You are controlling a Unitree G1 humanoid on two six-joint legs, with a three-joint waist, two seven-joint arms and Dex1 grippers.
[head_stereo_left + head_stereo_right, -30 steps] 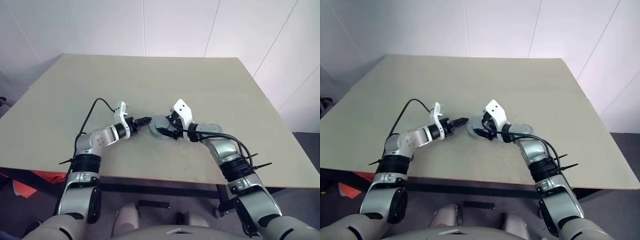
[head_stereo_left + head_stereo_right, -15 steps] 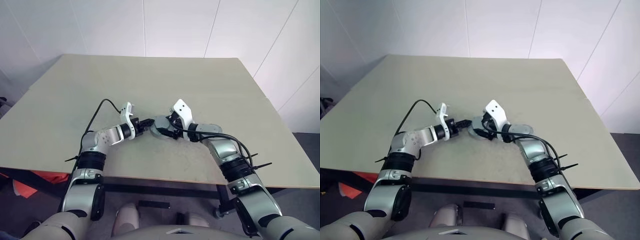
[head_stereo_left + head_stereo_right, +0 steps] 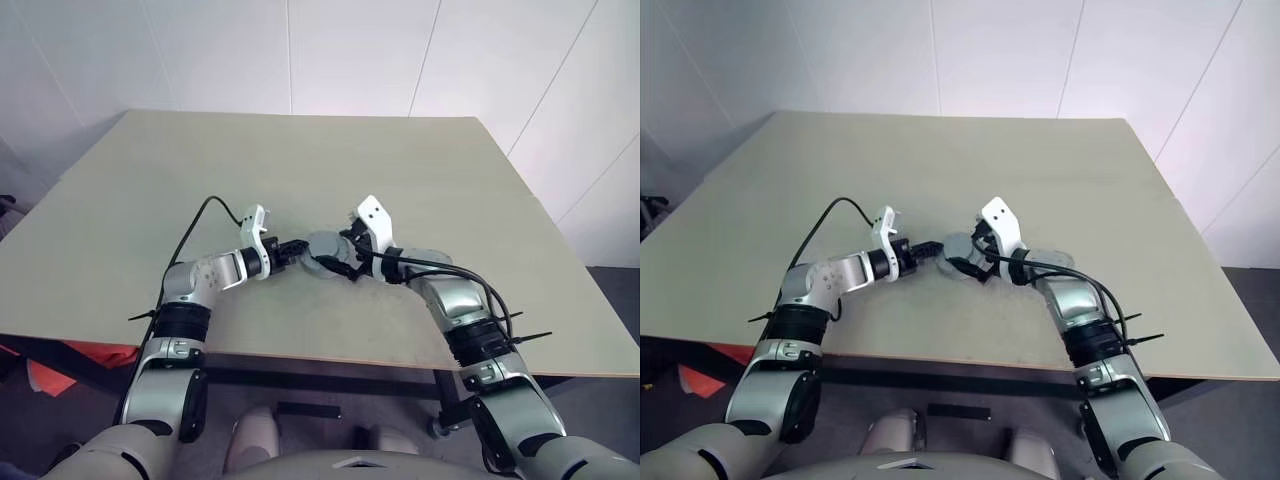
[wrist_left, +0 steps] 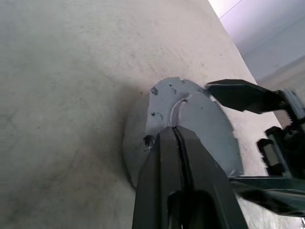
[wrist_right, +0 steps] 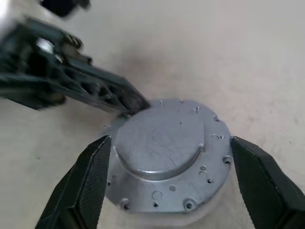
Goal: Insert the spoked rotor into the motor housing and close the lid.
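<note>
The broad beige table carries the whole scene, and both arms meet near its front middle. Sitting flat there is the motor housing, a round grey metal part seen with its smooth raised back and a flange dotted with small screw holes facing up. Its windings, the spoked rotor and the lid cannot be made out. On one side comes the right gripper, fingers spread wide apart, one black finger on each side of the housing, just off the rim and not clamped on it. From the other side comes the left gripper, its two fingers pressed tightly together with nothing between them, the joined tip lying over the housing's flange near the edge. Whether that tip actually touches the metal cannot be told. A black cable loops up from the left forearm above the tabletop.
</note>
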